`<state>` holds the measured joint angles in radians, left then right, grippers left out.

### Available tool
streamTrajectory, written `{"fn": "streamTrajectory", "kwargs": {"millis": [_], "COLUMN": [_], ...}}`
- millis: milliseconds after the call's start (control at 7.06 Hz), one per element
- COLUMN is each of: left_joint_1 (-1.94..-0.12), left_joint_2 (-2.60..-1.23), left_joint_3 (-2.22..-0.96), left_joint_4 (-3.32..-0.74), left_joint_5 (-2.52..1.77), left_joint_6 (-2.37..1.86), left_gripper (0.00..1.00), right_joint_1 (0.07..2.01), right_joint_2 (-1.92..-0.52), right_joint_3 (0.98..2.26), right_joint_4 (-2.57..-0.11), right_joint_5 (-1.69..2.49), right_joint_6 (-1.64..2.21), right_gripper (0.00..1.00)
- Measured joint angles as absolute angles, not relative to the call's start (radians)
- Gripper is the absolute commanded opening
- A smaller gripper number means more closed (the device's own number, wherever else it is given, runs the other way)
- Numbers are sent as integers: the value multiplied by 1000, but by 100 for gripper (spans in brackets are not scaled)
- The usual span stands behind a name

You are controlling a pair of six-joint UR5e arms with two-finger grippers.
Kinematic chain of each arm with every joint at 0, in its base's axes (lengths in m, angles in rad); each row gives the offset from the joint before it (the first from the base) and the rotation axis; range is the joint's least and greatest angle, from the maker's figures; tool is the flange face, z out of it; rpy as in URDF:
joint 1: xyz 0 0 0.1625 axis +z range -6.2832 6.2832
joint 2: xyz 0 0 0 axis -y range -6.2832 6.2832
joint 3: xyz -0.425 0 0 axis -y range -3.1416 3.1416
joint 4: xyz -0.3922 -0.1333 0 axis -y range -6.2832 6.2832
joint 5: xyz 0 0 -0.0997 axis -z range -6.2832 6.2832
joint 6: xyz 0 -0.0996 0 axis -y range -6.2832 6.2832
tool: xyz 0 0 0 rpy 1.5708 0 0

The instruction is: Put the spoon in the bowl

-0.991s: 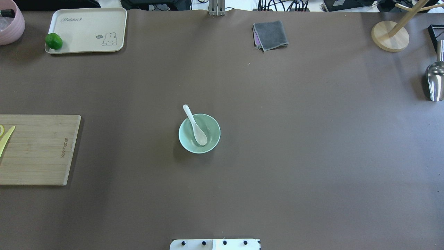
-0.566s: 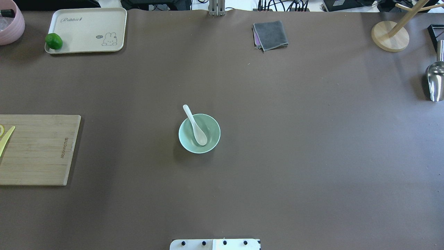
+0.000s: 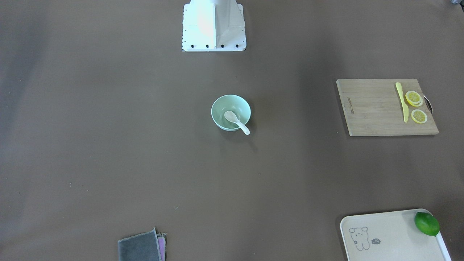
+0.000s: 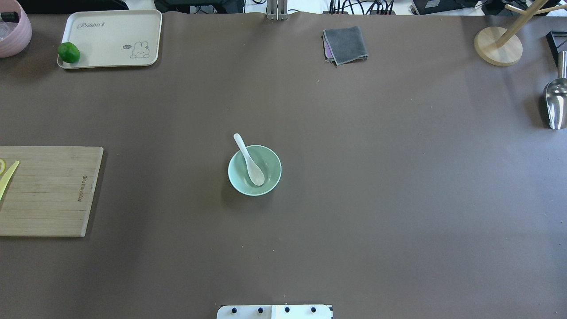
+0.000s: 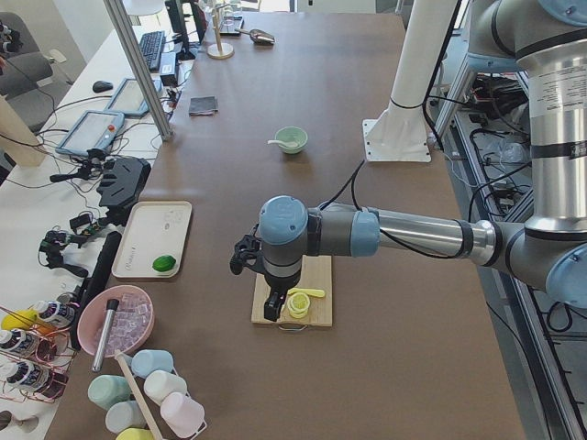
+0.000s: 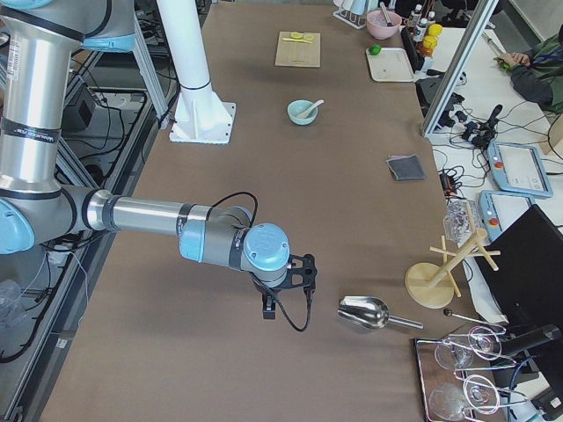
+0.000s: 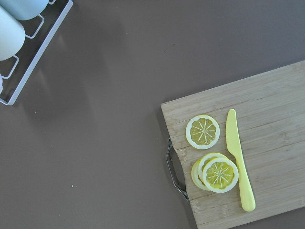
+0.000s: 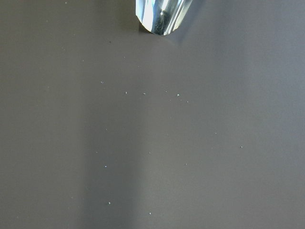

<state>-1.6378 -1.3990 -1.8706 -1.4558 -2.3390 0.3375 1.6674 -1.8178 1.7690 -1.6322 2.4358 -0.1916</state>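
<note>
The spoon (image 4: 247, 158) lies in the bowl (image 4: 271, 173) near the middle of the worktop. Its scoop rests on the bowl's floor and its handle leans over the rim toward the far left corner. Neither overhead nor front-facing view shows any arm.

Only the side views show the arms. The exterior left view has the left gripper (image 5: 271, 314) hanging over the cutting board (image 4: 48, 195) at the worktop's left edge. The exterior right view has the right gripper (image 6: 268, 309) near the metal scoop (image 4: 556, 102) at the right edge. Both are well apart from the bowl. Whether either pair of fingers is spread or pressed together I cannot tell (these views are too distant for that).

The overhead view cuts the board off at its edge, showing only the tip of the yellow knife (image 7: 238, 157). The left wrist view shows the whole knife beside the lemon slices (image 7: 202, 131). The right wrist view catches just the scoop's shiny mouth over bare brown surface.

Counted:
- one spoon and one bowl
- one board with one knife and four lemon slices, three of them overlapping
- one lime (image 4: 68, 52) on one cream tray (image 4: 110, 35) at the far left corner
- one folded grey cloth (image 4: 345, 44) by the far edge
- one scoop
- one wooden stand (image 4: 498, 46) at the far right corner
</note>
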Motion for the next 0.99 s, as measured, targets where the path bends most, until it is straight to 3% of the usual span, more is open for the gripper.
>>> {"fn": "streamTrajectory", "kwargs": {"millis": [991], "left_joint_1": [-1640], "left_joint_2": [-1393], "left_joint_3": [-1882], "left_joint_4": [-1456], "left_joint_5": [-2339], "left_joint_6": [337], "left_gripper": [98], "right_joint_1": [1666], "right_joint_2": [-1818], "right_joint_3": [1764], "right_joint_4": [-1634], "right_joint_5": [2469], "right_joint_6": [-192], "right_gripper": [100]}}
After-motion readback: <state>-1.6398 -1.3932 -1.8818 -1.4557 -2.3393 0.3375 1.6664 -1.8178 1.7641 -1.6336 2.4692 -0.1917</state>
